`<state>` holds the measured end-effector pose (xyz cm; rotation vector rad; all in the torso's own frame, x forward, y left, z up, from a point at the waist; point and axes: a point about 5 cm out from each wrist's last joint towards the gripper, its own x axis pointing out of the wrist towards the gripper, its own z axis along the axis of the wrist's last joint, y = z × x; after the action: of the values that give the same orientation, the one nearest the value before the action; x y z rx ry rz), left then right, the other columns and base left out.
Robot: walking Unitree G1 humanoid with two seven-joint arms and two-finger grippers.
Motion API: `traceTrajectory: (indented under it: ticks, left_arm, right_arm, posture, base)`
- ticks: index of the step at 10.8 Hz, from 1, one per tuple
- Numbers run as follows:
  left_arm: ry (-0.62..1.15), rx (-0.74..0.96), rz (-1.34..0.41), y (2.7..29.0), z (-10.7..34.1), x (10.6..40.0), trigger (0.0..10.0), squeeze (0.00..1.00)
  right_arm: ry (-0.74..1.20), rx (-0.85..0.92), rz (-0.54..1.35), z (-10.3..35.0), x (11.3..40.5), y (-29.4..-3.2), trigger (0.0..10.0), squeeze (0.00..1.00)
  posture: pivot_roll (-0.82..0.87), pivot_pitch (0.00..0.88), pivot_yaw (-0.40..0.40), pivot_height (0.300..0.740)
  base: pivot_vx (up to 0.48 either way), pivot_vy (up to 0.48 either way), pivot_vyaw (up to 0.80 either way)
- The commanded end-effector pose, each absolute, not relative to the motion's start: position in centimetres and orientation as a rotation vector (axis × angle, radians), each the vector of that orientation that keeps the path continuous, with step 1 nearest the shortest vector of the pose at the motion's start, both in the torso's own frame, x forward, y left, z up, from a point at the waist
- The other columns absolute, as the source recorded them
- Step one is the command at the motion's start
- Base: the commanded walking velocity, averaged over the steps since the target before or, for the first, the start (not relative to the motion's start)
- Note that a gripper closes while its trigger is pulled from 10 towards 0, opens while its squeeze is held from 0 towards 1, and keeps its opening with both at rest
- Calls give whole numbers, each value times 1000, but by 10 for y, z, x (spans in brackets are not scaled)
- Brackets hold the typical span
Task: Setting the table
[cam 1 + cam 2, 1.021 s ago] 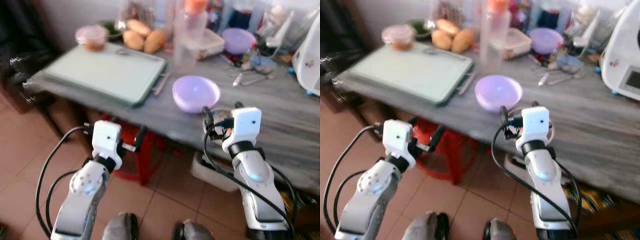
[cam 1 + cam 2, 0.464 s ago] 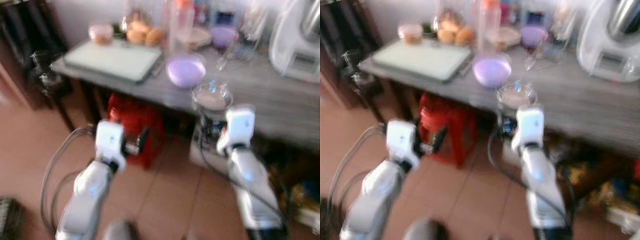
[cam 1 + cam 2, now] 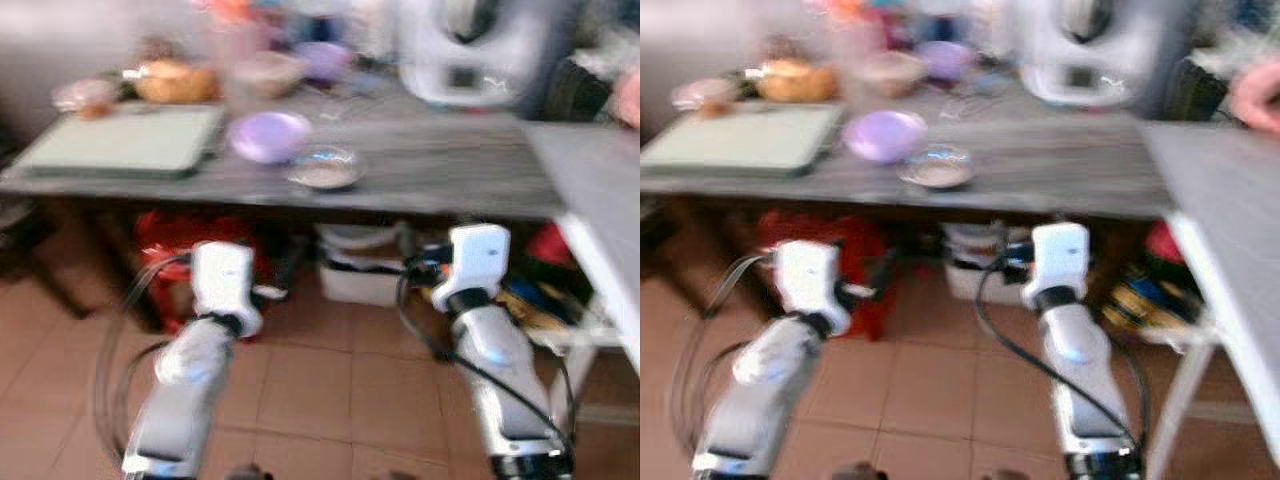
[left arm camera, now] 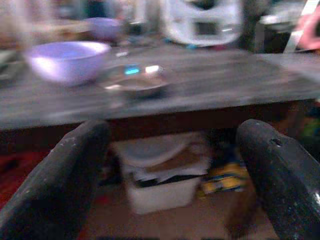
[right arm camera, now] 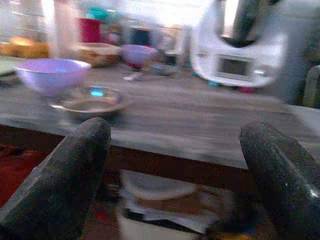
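Retreat from the grey table, with both arms held over the tiled floor. Nearest the lens, left gripper spread wide and empty, right gripper likewise wide and empty, both aimed at the table's front edge from a little above its top.

Compared with a second ago, seen from farther back and swung to the right: table now well apart from both grippers, where the right one was at its rim beside the bowl. Judged as a repositioning on foot rather than any handling. Nothing picked up yet, so the setting of places looks barely begun.

Beyond the fingers, under the table, a white bin and a red stool. On the top, near the front edge, a small metal dish, and just behind it to the left the lavender bowl, both ahead of the open grippers, out of reach. Farther left, a pale green board. At the back, a white appliance. To the right, a second pale table, possibly the one to be laid. Heavy motion blur throughout.
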<state>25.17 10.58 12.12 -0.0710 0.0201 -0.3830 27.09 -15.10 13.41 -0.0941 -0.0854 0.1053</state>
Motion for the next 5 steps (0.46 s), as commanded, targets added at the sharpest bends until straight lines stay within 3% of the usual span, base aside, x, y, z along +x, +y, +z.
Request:
traceTrajectory:
  ticks: [1, 3, 5]
  left_arm:
    - [8, -59, -364, 110, 123, 254, 10000, 0]
    - [2, -68, -361, 110, 124, 254, 10000, 0]
    - [10, -71, -359, 112, 123, 252, 10000, 0]
  right_arm:
    - [-99, -93, 122, 139, 277, -149, 10000, 0]
    - [-107, -102, 119, 140, 282, -153, 10000, 0]
    - [-108, -105, 123, 138, 278, -149, 10000, 0]
  posture:
    - [23, 0, 4, 740]
    - [30, 0, -3, 740]
    - [29, 0, -3, 740]
  base:
    - [0, 0, -800]
    - [0, 0, -800]
    - [0, 0, 0]
